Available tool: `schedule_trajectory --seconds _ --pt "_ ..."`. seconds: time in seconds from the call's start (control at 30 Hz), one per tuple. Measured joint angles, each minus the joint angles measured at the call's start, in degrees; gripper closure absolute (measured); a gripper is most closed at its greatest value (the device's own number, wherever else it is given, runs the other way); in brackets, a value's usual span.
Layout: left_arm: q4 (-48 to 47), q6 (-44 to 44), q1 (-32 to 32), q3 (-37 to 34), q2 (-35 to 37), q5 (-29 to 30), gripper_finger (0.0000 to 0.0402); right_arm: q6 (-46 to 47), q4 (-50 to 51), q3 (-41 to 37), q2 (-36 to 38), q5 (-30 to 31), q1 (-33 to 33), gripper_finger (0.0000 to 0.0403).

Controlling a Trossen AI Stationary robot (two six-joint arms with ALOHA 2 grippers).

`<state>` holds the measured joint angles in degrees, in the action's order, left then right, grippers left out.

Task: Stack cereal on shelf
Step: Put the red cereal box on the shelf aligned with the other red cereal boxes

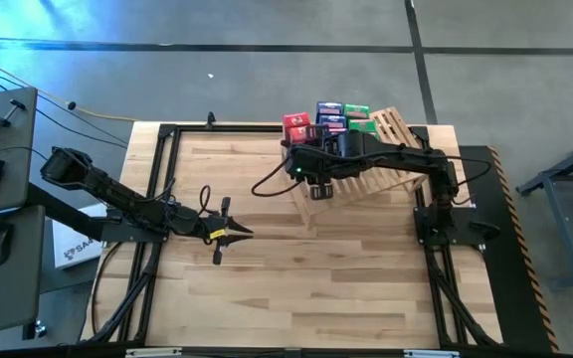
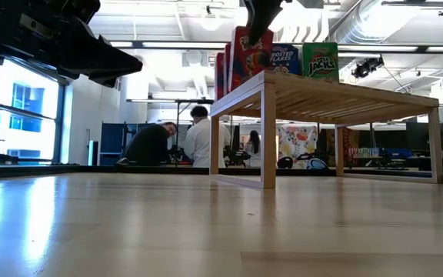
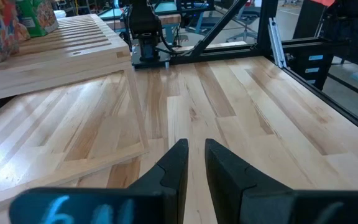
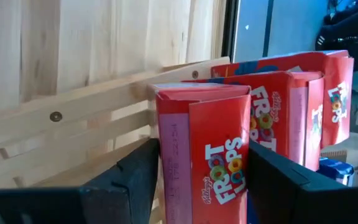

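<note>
While the left gripper (image 1: 235,235) hovered some way above the bare plank tabletop (image 1: 296,288) well clear of the rack, its dark fingers (image 3: 174,167) stood nearly together with only a thin gap and nothing between them. Nearest that gripper, the light wooden slatted shelf (image 1: 366,179) stood on its thin legs toward the table's far right. On the shelf's far end stood the small cardboard cereal boxes (image 1: 328,119), red, blue and green, upright and packed close in rows. The right gripper (image 4: 197,171) reached over the shelf to the near edge of that cluster, its fingers clamped on either side of an upright red Froot Loops box (image 4: 213,155); more red boxes stood just behind it. Beyond the shelf, past the table's edge, several people (image 2: 200,138) sat in the room.
</note>
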<state>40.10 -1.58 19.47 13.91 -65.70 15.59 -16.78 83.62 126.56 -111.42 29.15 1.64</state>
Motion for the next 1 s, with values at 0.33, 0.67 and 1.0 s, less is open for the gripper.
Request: schedule_trajectory --seconds 0.33,0.67,1.0 --pt "0.0 0.0 0.0 0.0 0.0 0.0 0.0358 0.0 0.9 0.0 0.0 0.4 1.2 0.0206" --pt "0.0 0.0 0.0 0.0 0.0 0.0 0.0358 1.6 1.1 0.0 0.0 3.7 1.3 0.0205" --pt "0.1 0.0 0.0 0.0 0.0 0.0 0.0358 2.9 1.2 1.3 0.1 6.8 -0.2 0.0185"
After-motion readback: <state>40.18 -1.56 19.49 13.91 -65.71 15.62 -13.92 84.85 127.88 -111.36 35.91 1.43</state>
